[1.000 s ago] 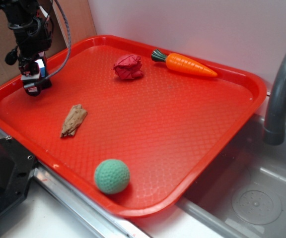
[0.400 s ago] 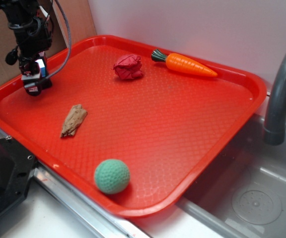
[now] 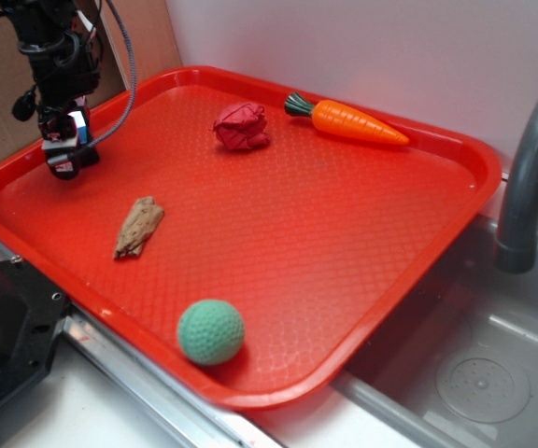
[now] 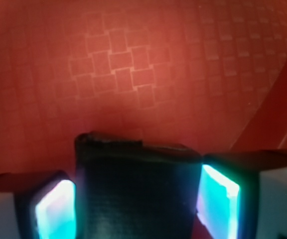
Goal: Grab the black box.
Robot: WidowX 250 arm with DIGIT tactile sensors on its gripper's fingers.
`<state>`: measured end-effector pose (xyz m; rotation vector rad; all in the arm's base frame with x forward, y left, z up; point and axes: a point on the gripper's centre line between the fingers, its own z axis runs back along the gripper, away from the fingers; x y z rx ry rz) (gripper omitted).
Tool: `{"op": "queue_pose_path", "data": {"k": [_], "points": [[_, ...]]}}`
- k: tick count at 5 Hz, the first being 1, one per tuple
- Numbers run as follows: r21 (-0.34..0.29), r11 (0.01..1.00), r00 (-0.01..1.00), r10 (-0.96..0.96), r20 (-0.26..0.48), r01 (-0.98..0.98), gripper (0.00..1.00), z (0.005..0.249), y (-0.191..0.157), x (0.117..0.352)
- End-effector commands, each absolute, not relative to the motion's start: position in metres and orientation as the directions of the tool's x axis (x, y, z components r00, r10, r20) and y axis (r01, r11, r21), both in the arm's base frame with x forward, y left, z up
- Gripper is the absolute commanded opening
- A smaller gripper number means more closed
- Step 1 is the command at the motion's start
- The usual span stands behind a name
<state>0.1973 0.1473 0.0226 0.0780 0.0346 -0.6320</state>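
Note:
In the wrist view the black box [image 4: 138, 174], matte with a fine woven texture, fills the gap between my two glowing cyan pads [image 4: 218, 199]. My gripper [image 4: 138, 204] is shut on it, both pads against its sides. From the exterior view the gripper [image 3: 63, 161] stands upright over the far left corner of the red tray [image 3: 297, 233], with the box showing only as a dark lump at the fingertips, just above the tray floor.
On the tray lie a brown scrap [image 3: 138, 226], a green ball [image 3: 210, 331], a crumpled red cloth [image 3: 241, 126] and an orange carrot [image 3: 353, 121]. The tray's raised rim is close left of the gripper. A grey faucet [image 3: 530, 177] and sink [image 3: 474, 383] are at the right.
The gripper has stayed in place with the black box between its pads. Everything else on the tray has stayed put.

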Motion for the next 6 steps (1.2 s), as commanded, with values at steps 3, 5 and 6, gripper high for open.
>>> {"op": "queue_pose_path", "data": {"k": [3, 5, 6], "points": [[-0.050, 0.925, 0.926, -0.373, 0.054, 0.376, 0.00, 0.180, 0.007, 0.235], [-0.011, 0.928, 0.925, -0.371, 0.082, 0.373, 0.00, 0.196, -0.013, 0.227], [-0.019, 0.930, 0.927, -0.365, 0.088, 0.368, 0.00, 0.194, -0.012, 0.227]]}}
